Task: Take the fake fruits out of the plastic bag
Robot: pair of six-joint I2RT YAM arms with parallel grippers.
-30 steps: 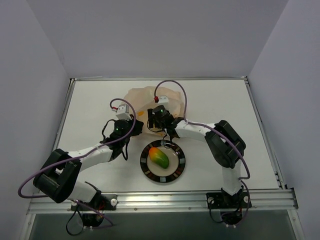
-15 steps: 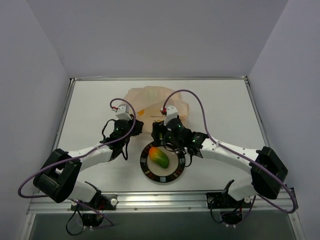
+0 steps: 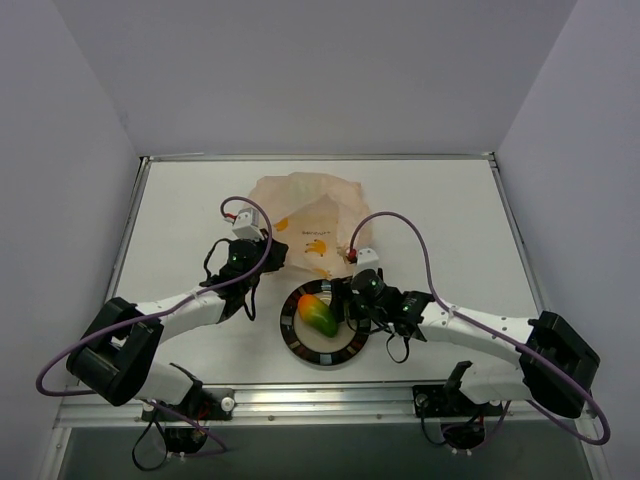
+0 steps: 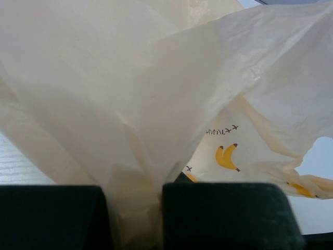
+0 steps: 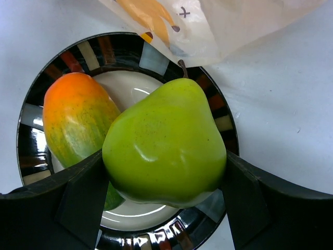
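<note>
While my left jaws are pinching the plastic bag (image 3: 305,205) to steady it on the table (image 3: 180,200), my right jaws are gripping a green pear (image 5: 164,148) above the plate (image 5: 108,48), beside the mango (image 5: 73,120).

White table (image 3: 440,220) with peach plastic bag (image 3: 300,205) and striped dark-rimmed plate (image 3: 322,361)
</note>
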